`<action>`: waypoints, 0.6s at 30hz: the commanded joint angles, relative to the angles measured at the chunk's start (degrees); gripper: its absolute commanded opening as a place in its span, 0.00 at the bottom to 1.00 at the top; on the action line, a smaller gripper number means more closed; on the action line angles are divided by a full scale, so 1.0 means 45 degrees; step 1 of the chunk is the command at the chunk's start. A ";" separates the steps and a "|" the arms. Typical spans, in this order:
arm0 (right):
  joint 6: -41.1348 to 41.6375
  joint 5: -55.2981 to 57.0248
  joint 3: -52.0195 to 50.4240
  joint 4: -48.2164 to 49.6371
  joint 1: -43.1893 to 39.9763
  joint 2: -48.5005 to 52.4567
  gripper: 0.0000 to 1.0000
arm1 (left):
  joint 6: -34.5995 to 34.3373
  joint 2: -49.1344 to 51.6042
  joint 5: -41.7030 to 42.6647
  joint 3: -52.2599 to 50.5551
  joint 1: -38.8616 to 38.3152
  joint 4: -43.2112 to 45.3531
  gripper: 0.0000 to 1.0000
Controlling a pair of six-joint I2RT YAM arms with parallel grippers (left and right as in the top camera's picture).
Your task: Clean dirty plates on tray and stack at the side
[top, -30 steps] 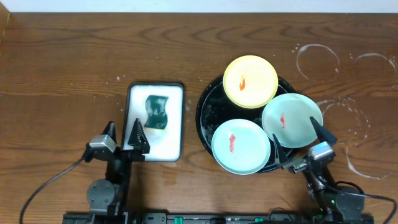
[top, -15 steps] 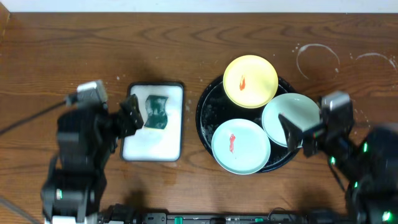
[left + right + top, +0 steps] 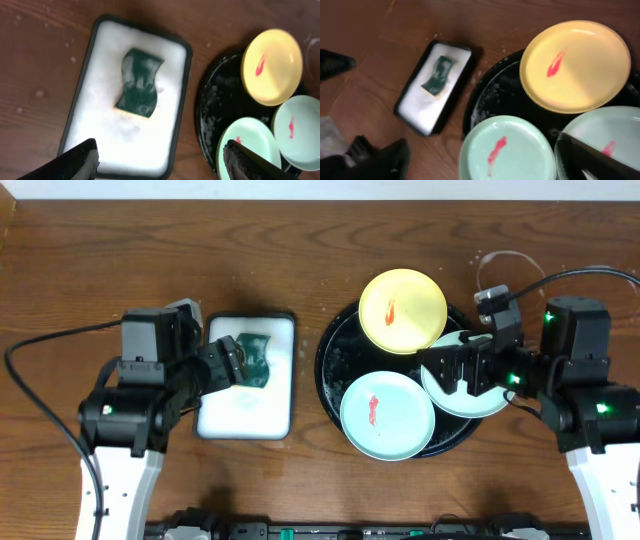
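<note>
The black round tray (image 3: pixel 336 360) holds three plates. The yellow plate (image 3: pixel 403 310) with a red smear lies at the tray's far edge. One mint plate (image 3: pixel 388 416) with a red smear lies at the near side. The other mint plate (image 3: pixel 482 402) lies at the right, mostly under my right arm. My right gripper (image 3: pixel 455 370) is open above that plate's left rim. My left gripper (image 3: pixel 225 368) is open above the white tray. In the right wrist view the yellow plate (image 3: pixel 575 65), the near mint plate (image 3: pixel 507 150) and the right mint plate (image 3: pixel 602 135) show.
A white rectangular tray (image 3: pixel 248 415) with foam holds a green sponge (image 3: pixel 255 355), left of the black tray. It also shows in the left wrist view (image 3: pixel 100 115) with the sponge (image 3: pixel 140 82). Whitish ring stains (image 3: pixel 510 275) mark the wood at the far right.
Both arms turned and shifted slightly over the table. The left now hangs over the white tray, the right over the right mint plate. The plates have not moved.
</note>
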 commanded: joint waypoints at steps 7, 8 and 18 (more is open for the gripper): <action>0.1166 0.2351 0.0267 -0.0651 0.0976 0.0758 0.81 | 0.2846 0.1710 0.0199 0.0049 -0.0083 -0.0005 0.75; 0.1078 0.2361 0.0267 -0.0714 0.1137 0.0753 0.82 | 0.2803 0.2123 0.0068 0.0049 -0.0112 0.0121 0.73; 0.0748 0.2365 0.0267 -0.0661 0.1909 0.0753 0.82 | 0.2521 0.6815 -0.0418 0.0024 -0.0214 0.2361 0.64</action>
